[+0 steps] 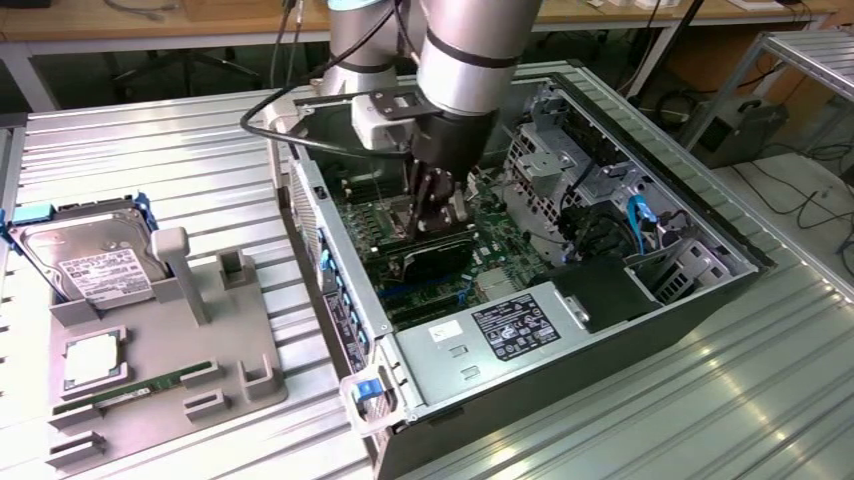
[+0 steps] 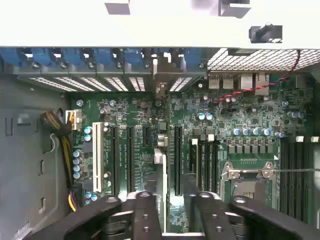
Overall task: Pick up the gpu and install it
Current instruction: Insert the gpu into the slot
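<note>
Even overhead light; case rim (image 2: pixel 160 22) overexposed; soft shadows inside case.

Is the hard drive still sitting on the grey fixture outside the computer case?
Yes: in the exterior view the hard drive rests on the grey fixture, at the exterior view's left of the open computer case.

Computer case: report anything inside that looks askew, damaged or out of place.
Nothing stands out. The pincer is open over the gpu on the motherboard inside the open case, and no part there looks bent, loose or damaged.
</note>
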